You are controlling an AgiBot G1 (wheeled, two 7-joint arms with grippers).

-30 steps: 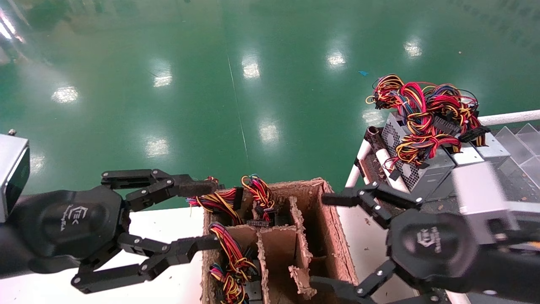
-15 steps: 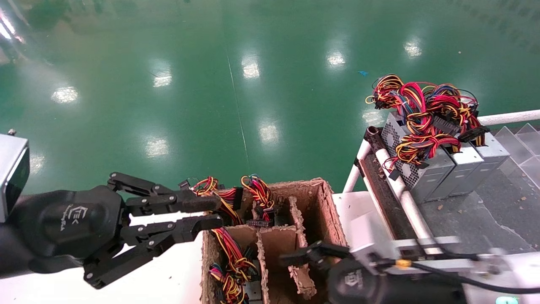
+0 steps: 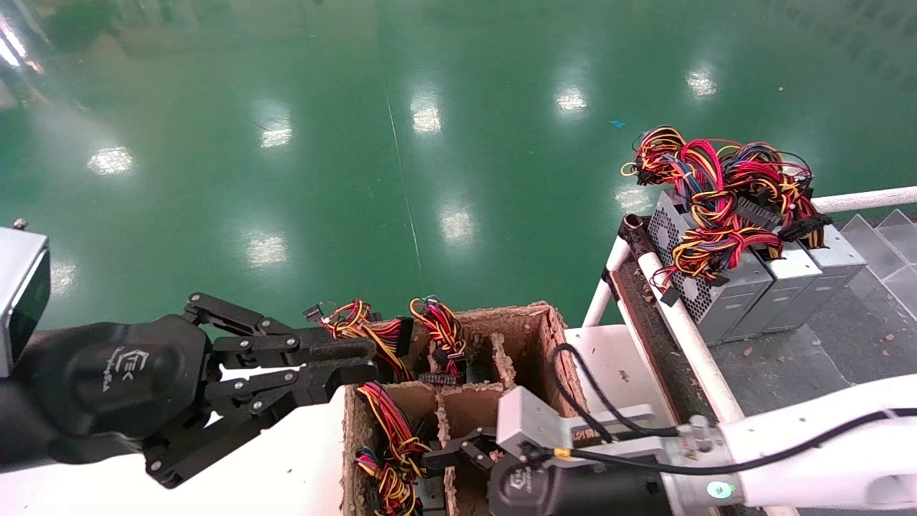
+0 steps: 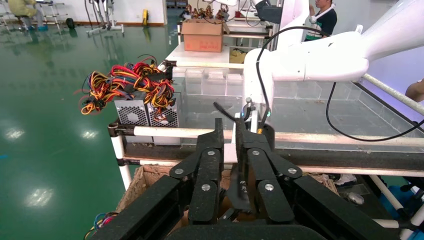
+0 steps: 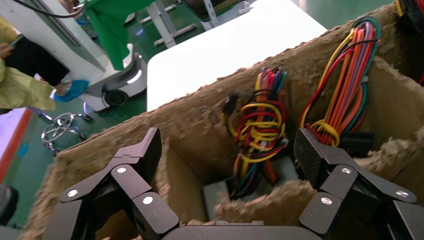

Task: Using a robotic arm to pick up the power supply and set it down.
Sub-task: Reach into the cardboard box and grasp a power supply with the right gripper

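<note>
My right gripper (image 3: pixel 464 457) hangs open over a front compartment of the ragged cardboard box (image 3: pixel 553 337), its white arm (image 3: pixel 809 437) reaching in from the right. In the right wrist view its gripper (image 5: pixel 227 145) straddles a divider. Behind that divider lies a grey power supply (image 5: pixel 220 192) under a wire bundle (image 5: pixel 260 125); nothing is between the fingers. My left gripper (image 3: pixel 354 360) is shut by the box's left edge, beside wires (image 3: pixel 358 322), with nothing seen in it. Three more power supplies (image 3: pixel 723 297) stand on the rack at right, under tangled wires (image 3: pixel 716 186).
The box sits on a white table (image 3: pixel 286 466). The rack's white rail (image 3: pixel 677 315) runs beside it, also seen in the left wrist view (image 4: pixel 165 132). Green floor (image 3: pixel 430 143) lies beyond. Other compartments hold wire bundles (image 3: pixel 390 430). A person (image 4: pixel 325 20) stands far off.
My right arm swung from beside the rack leftwards and down over the box's front compartments. My left gripper's fingers closed from partly open to shut.
</note>
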